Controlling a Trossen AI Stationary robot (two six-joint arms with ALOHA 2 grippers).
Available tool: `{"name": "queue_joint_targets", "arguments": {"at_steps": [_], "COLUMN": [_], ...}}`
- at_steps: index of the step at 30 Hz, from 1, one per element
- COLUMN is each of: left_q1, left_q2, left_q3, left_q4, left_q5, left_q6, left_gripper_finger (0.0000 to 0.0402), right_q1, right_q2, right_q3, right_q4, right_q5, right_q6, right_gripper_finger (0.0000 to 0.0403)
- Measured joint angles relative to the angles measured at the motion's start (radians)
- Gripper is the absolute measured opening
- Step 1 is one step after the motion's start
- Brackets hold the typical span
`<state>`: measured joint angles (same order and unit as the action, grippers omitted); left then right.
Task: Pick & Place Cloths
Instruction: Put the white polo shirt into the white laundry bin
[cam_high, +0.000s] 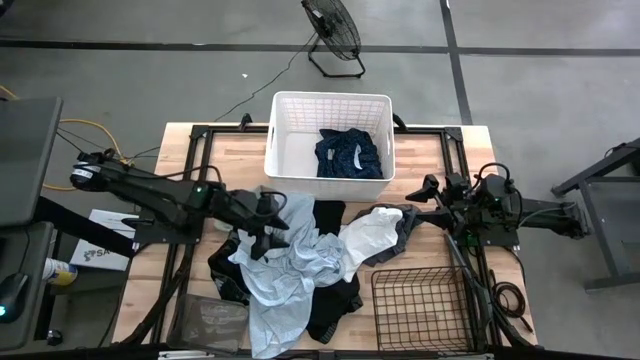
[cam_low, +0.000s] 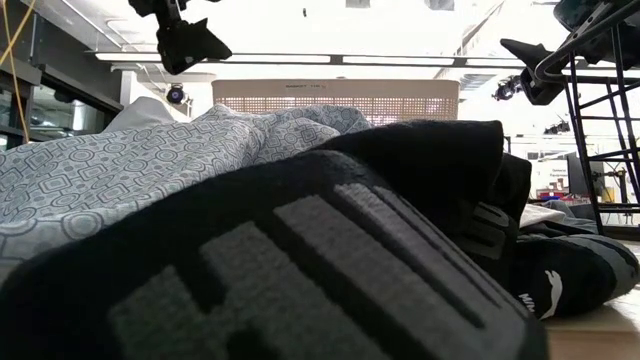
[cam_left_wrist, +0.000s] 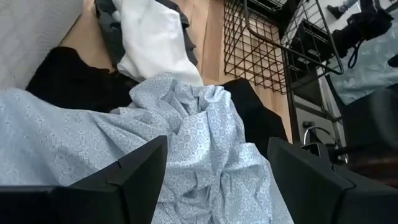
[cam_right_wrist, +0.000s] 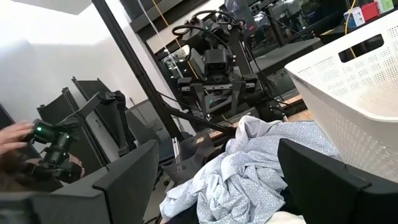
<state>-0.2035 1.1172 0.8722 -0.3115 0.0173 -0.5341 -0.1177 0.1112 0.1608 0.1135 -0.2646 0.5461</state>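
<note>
Light blue patterned cotton shirt (cam_high: 285, 270) lies crumpled on top of the cloth pile, on the near side of the white plastic laundry basket (cam_high: 330, 105), pile right up against its wall. We see the left gripper (cam_high: 262, 232) hovering well above the shirt's top folds, jaws wide, nothing between them. We judge this is the reach-to-grasp step: drop straight onto the raised ridge of blue fabric, pinch one thick fold only, so the black garment with grey lettering (cam_high: 335, 305) underneath doesn't come along. Lift high before swinging to the basket, sleeve may drag.

A dark navy dotted cloth (cam_high: 348, 152) already sits inside the basket. White-grey garment (cam_high: 375, 235) lies toward the right of the pile, right gripper (cam_high: 425, 190) just beside it, jaws wide and empty, waiting.

Surface: light wooden tabletop (cam_high: 430, 160); black wire basket (cam_high: 420, 310) well nearer than the laundry basket, right side. Beyond the basket: grey concrete floor, a black floor fan (cam_high: 333, 30).
</note>
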Motion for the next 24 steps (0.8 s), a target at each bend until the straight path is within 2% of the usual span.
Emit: {"name": "queue_joint_targets", "arguments": {"at_steps": [7, 11, 15, 19, 24], "left_q1": [-0.002, -0.040, -0.108, -0.164, -0.192], "left_q2": [0.000, 0.000, 0.030, 0.064, 0.083], "left_q3": [0.000, 0.000, 0.001, 0.001, 0.022], "left_q4": [-0.079, -0.158, -0.220, -0.242, -0.268], "left_q5": [0.068, 0.046, -0.028, -0.171, -0.313], "left_q6": [-0.065, -0.077, -0.065, -0.037, 0.009], "left_gripper_finger": [0.0273, 0.0273, 0.0273, 0.0275, 0.0306], "right_q1": [0.000, 0.000, 0.000, 0.000, 0.000], "right_q2": [0.000, 0.000, 0.000, 0.000, 0.003], "right_q3": [0.000, 0.000, 0.000, 0.001, 0.001], "right_q4": [0.000, 0.000, 0.000, -0.004, -0.005], "right_q5": [0.000, 0.000, 0.000, 0.000, 0.000], "right_q6": [0.000, 0.000, 0.000, 0.000, 0.000], "right_gripper_finger": [0.0320, 0.0320, 0.0320, 0.0320, 0.0320]}}
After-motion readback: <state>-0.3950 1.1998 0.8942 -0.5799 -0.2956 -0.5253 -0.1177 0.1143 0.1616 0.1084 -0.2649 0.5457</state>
